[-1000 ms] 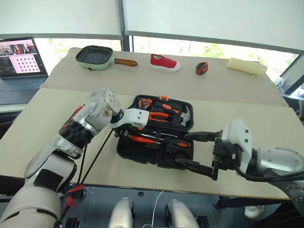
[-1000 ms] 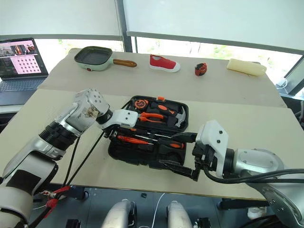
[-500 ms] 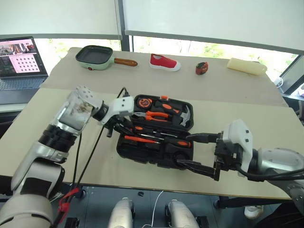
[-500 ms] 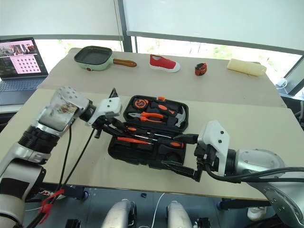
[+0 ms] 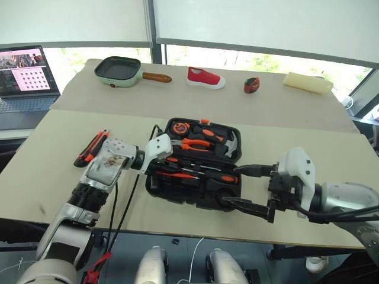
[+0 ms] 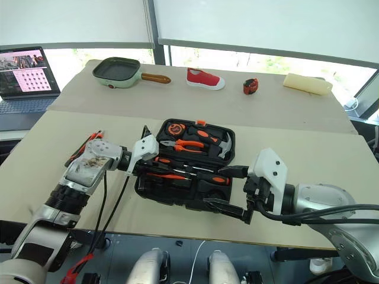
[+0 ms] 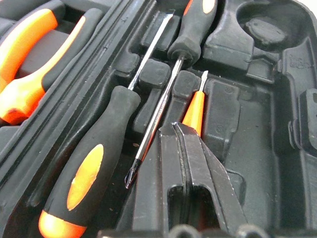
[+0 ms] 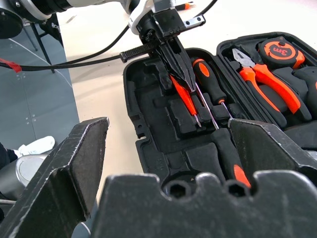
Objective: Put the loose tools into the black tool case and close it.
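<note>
**Left gripper shut over open case; knife outside**

On the near table (image 5: 53,148), black tool case (image 5: 195,158) lying open, lid half holding orange-handled pliers (image 5: 195,144), hammer (image 5: 230,144) and round tape measure (image 5: 179,126). In the near half, three screwdrivers seated side by side: black-orange handled (image 7: 94,163), long thin-shafted (image 7: 156,119), small all-orange (image 7: 194,106). Left gripper (image 8: 181,74) reaching in from the case's left edge, fingers (image 7: 193,163) pressed together with nothing seen between them, tips just above the small all-orange screwdriver; contact not determinable. Right gripper (image 5: 249,189) held off the case's right edge, fingers (image 8: 64,163) spread wide, holding nothing. Orange-and-black utility knife (image 5: 92,148) flat on the table, well left of the case, beside the left forearm. Grey tape roll not identified. On the far table: green square frying pan (image 5: 118,70), red shoe (image 5: 204,77), small red-and-black gadget (image 5: 251,84), pale block (image 5: 307,81). Laptop (image 5: 23,74) at far left, screen lit.
</note>
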